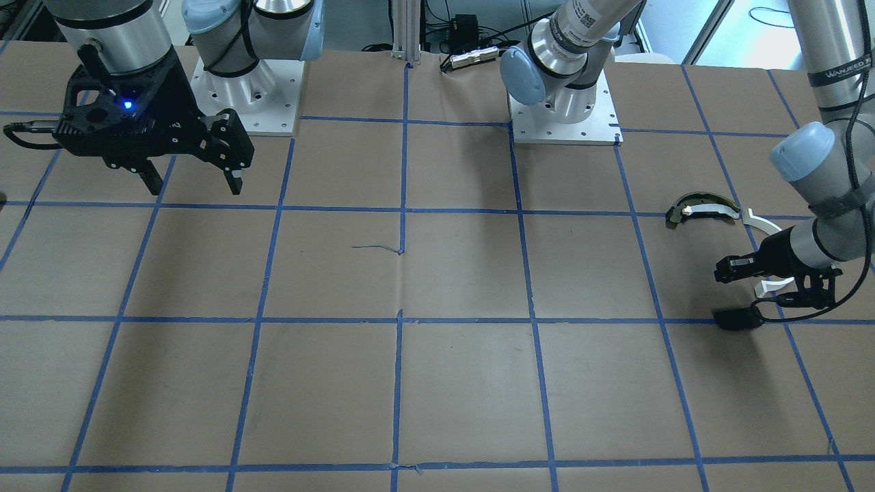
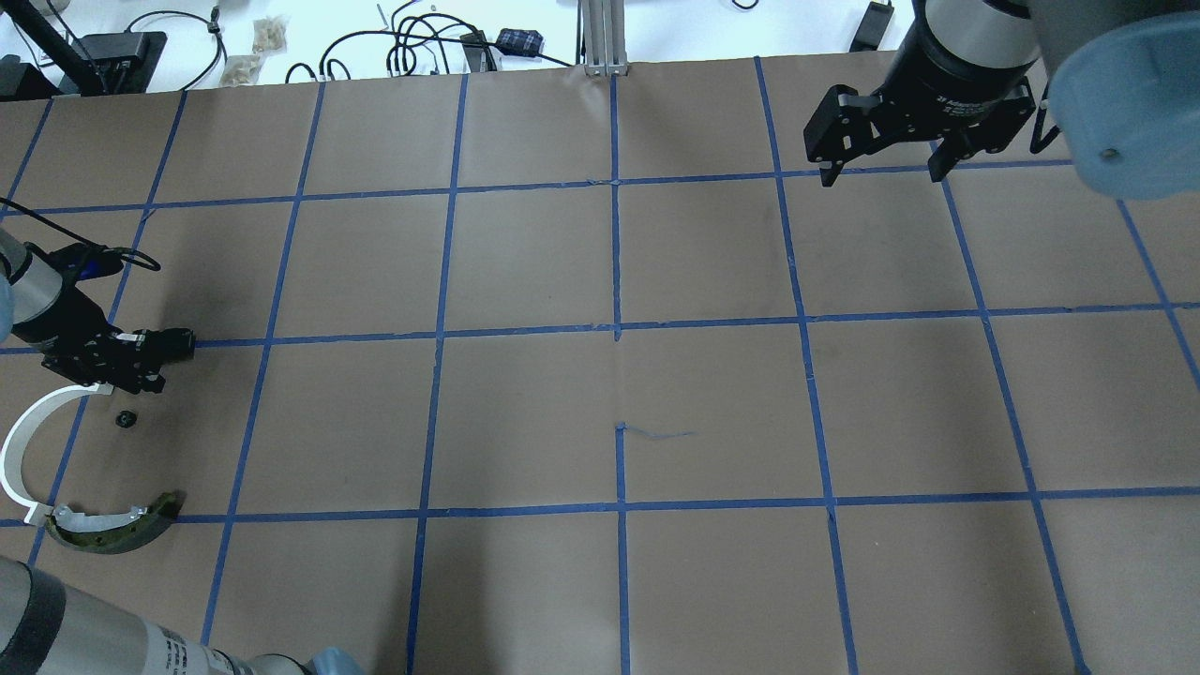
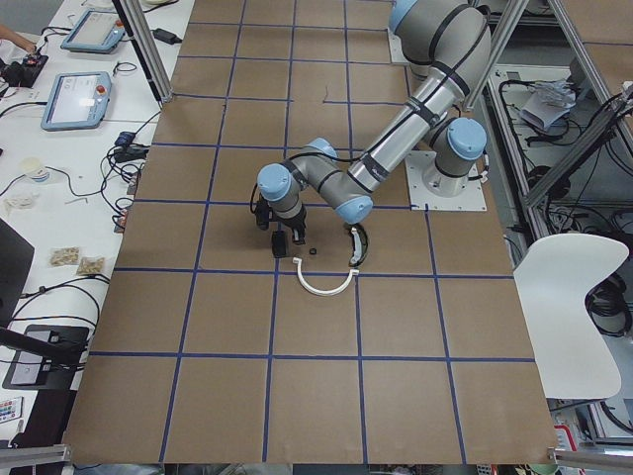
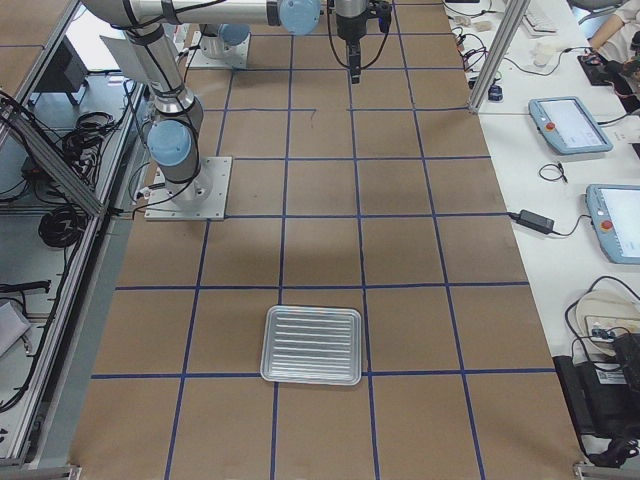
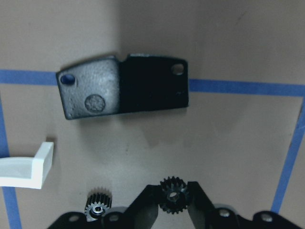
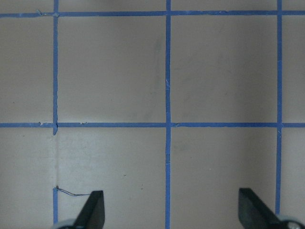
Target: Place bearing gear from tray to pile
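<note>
My left gripper is shut on a small black bearing gear, held low over the pile at the table's left end. The pile holds a flat black plate on a blue tape line, a white half-ring strip, an olive-and-black shoe-like piece and a second small gear lying on the paper. The left gripper hangs between the plate and the half-ring. The ribbed metal tray lies far off at the table's right end. My right gripper is open and empty, high over the table.
The table is brown paper with a blue tape grid. Both arm bases stand at the robot's edge. The left arm reaches across to the pile. Cables and devices lie beyond the far edge.
</note>
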{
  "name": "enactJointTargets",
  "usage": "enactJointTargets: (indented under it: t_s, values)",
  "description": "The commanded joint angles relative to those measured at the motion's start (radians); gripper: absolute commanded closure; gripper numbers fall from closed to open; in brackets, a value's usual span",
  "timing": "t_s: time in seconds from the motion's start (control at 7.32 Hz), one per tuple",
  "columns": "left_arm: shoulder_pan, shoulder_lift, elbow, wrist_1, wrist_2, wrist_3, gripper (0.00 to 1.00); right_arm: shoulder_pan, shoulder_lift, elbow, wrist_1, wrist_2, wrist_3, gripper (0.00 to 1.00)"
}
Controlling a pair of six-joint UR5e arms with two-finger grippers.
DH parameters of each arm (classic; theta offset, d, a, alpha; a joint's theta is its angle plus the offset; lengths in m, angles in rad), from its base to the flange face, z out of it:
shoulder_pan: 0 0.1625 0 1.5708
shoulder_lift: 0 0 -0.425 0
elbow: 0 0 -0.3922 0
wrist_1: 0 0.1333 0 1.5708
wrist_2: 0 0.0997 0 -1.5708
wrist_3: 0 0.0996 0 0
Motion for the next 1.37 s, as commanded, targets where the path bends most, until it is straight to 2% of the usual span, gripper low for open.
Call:
enactJointTargets:
  t_s: [0.0,0.27,0.41,0.55,0.82,0.96,1.23]
  values:
    - [0.046,-0.006,0.0,0.005,0.022,0.05,1.0,0.0,-0.002,0.0,0.001,-0.001,0.0,0.0]
    - [0.057,-0.007,-0.011,0.004,0.022,0.051,1.0,0.0,-0.003,0.002,0.001,-0.001,0.0,0.0]
    - [0.057,-0.007,-0.011,0.002,0.025,0.049,0.57,0.0,-0.008,0.005,0.001,0.0,0.0,0.0]
    - [0.057,-0.004,-0.01,-0.004,0.029,0.048,0.01,0.0,-0.008,0.006,0.001,0.0,0.0,0.0]
    - [0.042,0.023,0.018,-0.03,0.038,0.046,0.0,0.0,-0.008,0.006,-0.001,0.002,0.0,0.0]
    - [0.031,0.054,0.074,-0.07,0.048,0.046,0.0,0.0,-0.009,0.006,-0.001,0.002,0.0,0.0]
    - [-0.063,0.106,0.285,-0.29,0.049,-0.007,0.0,0.0,-0.008,0.006,-0.003,0.004,0.0,0.0]
